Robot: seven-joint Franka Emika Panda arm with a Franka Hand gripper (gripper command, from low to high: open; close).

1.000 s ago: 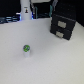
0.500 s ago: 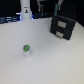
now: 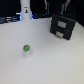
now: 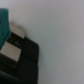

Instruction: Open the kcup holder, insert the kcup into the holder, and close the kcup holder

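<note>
Sitting on a plain white worktop (image 3: 47, 57), a black boxy kcup holder (image 3: 62, 26) with light rectangular marks on its front is at about 2 o'clock in the exterior view, well back from the near edge. Drawer looks shut, front flush, no pod slots showing; picture is blurry so not fully sure. A tiny round kcup (image 3: 26, 49) with a green top and whitish body stands alone on the worktop at about 8 o'clock, well apart from the kcup holder, nothing touching it. The robot arm's white base column (image 3: 24, 11) stands at the far edge at about 11 o'clock, with dark clutter behind it. The light grey claw with teal fingers hangs over the back of the kcup holder at about 1 o'clock.

Wrist view: very blurred. Black box body of the kcup holder (image 4: 22, 60) fills the 7 o'clock corner, light tan patch on it, a teal blur (image 4: 4, 22) at 9 o'clock, rest is white worktop (image 4: 60, 35). Claw fingers too blurred to tell whether it is spread or pressed together.
</note>
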